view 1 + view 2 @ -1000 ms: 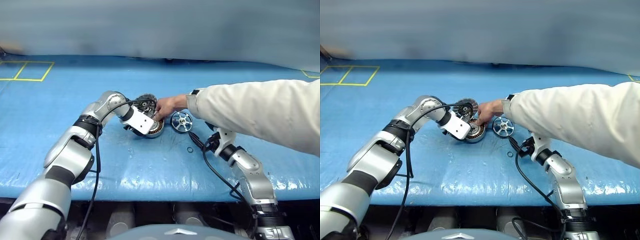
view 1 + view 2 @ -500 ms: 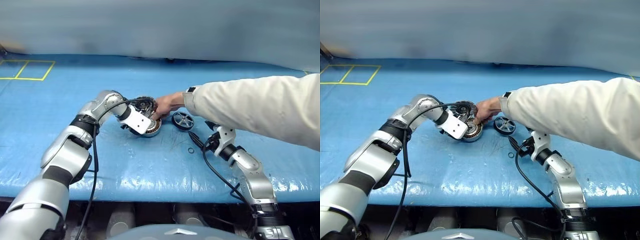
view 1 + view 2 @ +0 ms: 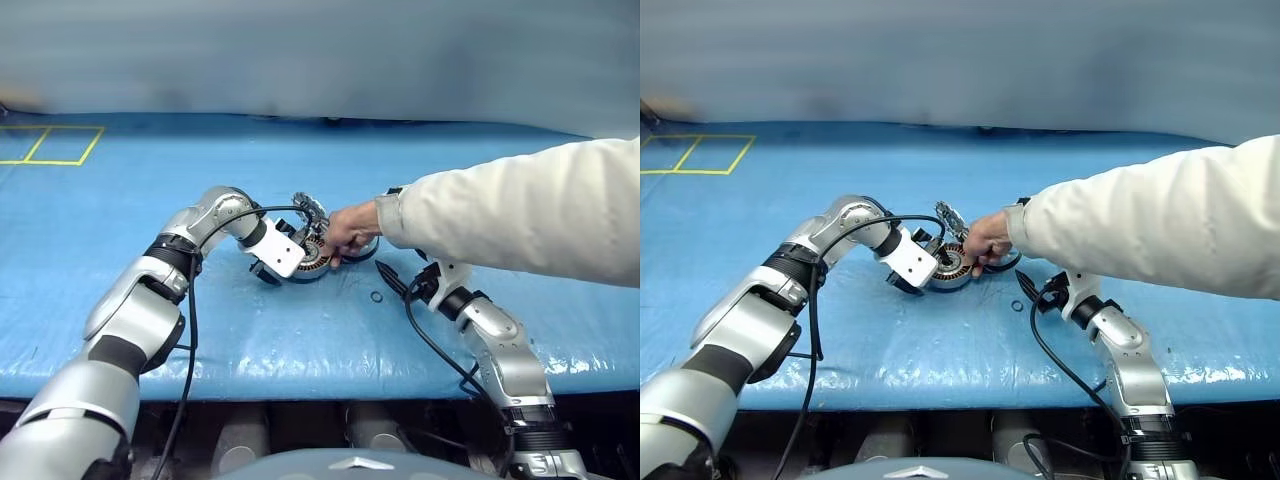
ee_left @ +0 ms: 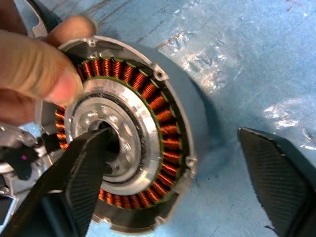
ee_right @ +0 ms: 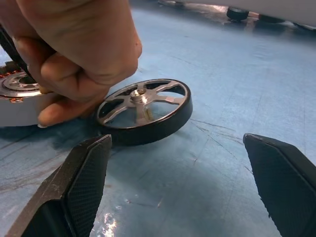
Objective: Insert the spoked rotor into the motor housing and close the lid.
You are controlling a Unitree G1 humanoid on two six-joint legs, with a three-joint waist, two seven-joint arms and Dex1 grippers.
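Copper-wound motor housing [image 4: 126, 143] empty; spoked rotor [image 5: 144, 109] beside it; left claw [image 4: 182, 177], right claw [image 5: 177, 187] spread.

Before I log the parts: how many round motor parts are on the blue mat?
3: the motor housing at the left gripper, the spoked rotor beside it under the person's hand, and the lid tilted behind the housing.

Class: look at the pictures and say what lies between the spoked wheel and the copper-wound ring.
A person's hand lies between the spoked wheel and the copper-wound ring, seen from the right wrist.
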